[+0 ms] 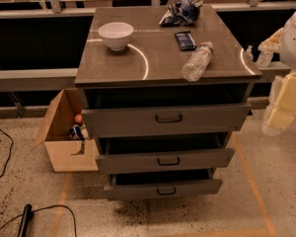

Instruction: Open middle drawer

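The middle drawer (165, 160) is the medium-height grey front between two others on a grey cabinet, with a small dark loop handle (168, 161) at its centre. A dark gap shows above its front, and it stands out from the cabinet body. The taller top drawer (165, 120) and the smaller bottom drawer (164, 189) also stand out with dark gaps above them. My arm's white and cream parts are at the right edge, with the gripper (278, 117) to the right of the top drawer, apart from all the handles.
On the cabinet top are a white bowl (116, 35), a plastic bottle lying down (197, 61), a dark snack bar (185, 40) and a blue-white bag (180, 13). An open cardboard box (64, 137) stands on the floor at the left. A black cable (44, 214) crosses the floor.
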Available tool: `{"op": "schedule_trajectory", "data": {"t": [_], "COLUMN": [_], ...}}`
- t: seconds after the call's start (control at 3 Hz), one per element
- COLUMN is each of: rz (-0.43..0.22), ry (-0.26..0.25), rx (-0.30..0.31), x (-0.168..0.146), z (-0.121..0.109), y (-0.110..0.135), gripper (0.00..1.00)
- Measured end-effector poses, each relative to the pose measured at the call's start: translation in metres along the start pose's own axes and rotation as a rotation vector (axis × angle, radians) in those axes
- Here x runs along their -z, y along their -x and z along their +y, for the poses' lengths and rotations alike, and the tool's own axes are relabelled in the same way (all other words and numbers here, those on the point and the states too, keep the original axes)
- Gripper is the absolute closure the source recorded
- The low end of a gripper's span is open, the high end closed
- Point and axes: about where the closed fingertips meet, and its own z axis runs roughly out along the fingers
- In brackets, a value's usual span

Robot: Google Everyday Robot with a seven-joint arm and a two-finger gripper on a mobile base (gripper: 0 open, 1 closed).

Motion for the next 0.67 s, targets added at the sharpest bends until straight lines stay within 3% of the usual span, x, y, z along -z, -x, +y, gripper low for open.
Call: {"op": "schedule_trajectory", "data": {"t": [0.33,0.67], "rz": [0.0,-0.026], "ry": [0.0,-0.015], "rx": [0.0,0.047], "x": [0.0,-0.0049], "z": [0.0,0.0056], "y": [0.0,0.0071], "gripper": [0.0,0.0]}}
